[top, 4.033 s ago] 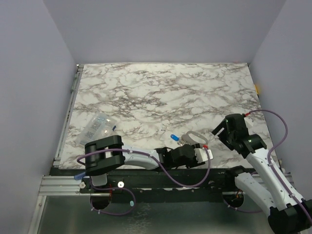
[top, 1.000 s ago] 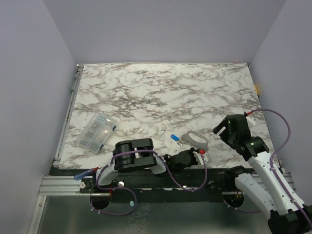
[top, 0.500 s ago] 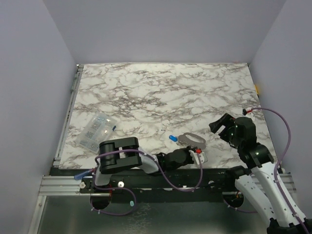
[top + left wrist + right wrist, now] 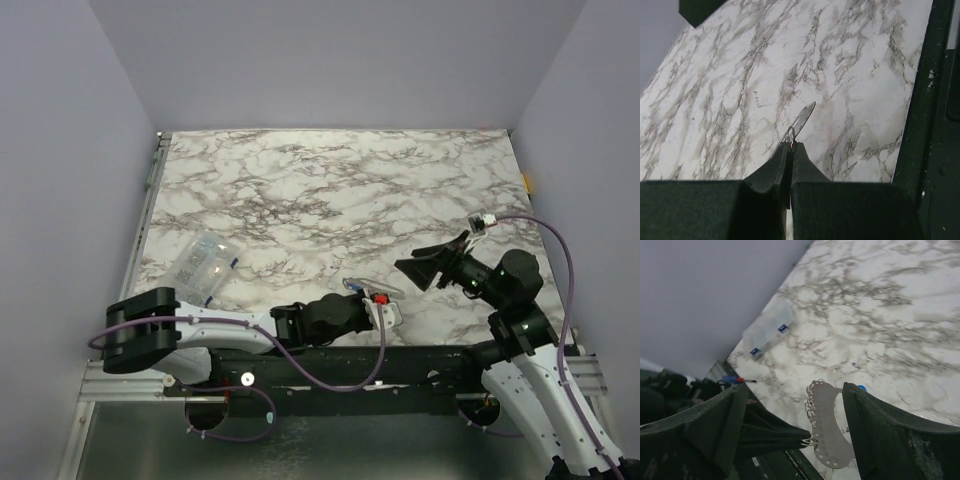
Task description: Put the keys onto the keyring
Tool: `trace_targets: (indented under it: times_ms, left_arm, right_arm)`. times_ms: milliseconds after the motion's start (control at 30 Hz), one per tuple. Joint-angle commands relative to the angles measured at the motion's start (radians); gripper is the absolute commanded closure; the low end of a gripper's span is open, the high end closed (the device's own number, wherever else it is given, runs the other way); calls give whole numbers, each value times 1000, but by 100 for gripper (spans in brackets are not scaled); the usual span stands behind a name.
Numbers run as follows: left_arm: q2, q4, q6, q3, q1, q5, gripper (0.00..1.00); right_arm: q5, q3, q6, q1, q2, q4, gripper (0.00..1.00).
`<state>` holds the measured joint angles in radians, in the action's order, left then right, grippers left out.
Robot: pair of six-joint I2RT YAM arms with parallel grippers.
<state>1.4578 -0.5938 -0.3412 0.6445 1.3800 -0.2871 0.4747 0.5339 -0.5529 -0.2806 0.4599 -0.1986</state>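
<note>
The keyring (image 4: 831, 426) is a flat pale grey crescent-shaped metal piece, with small holes and little wire rings along one edge. My left gripper (image 4: 791, 145) is shut on one of those wire rings, so the keyring (image 4: 803, 117) shows edge-on beyond its tips. In the top view the left gripper (image 4: 380, 303) lies low near the table's front edge with the keyring (image 4: 388, 289) at its tip. My right gripper (image 4: 795, 387) is open, its fingers above and to the right of the keyring without touching it; it also shows from above (image 4: 420, 268). A blue key (image 4: 862, 388) lies on the marble behind it.
A clear plastic packet (image 4: 200, 265) with printed marks lies on the marble table (image 4: 330, 190) at the left, also seen in the right wrist view (image 4: 767, 327). A blue and red tool (image 4: 736, 380) rests on the front rail. The black rail (image 4: 925, 115) borders the table's near edge.
My left arm's elbow has swung far out to the left, and its gripper has shifted slightly left with the keyring. My right gripper has turned to the left toward the keyring.
</note>
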Motion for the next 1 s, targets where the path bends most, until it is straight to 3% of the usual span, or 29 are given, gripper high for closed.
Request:
trace_targets:
  times_ms: [0,200,367,533,667,967]
  left_arm:
    - [-199,366,53,51,2,57,100]
    - [-403,661,67,112,11,82,100]
    - [-550,776,-41,118,11,41,100]
    - [-711,749,-104,22,4,34,100]
    - [-780,730,-70,-17,3,116,100]
    - [-790,722,-35,-35,-3,217,100]
  right_arm:
    - [383,-47,-23,-3,21,317,16]
    - [539,-66,-145,-4,128,607,26]
    - [585,-13,-46,-50,237,582,35]
    - [526,21,70,-210,312,549,39]
    - [532,59,178,-346,397,496,42]
    - [484,124,275,-463,501,455,57]
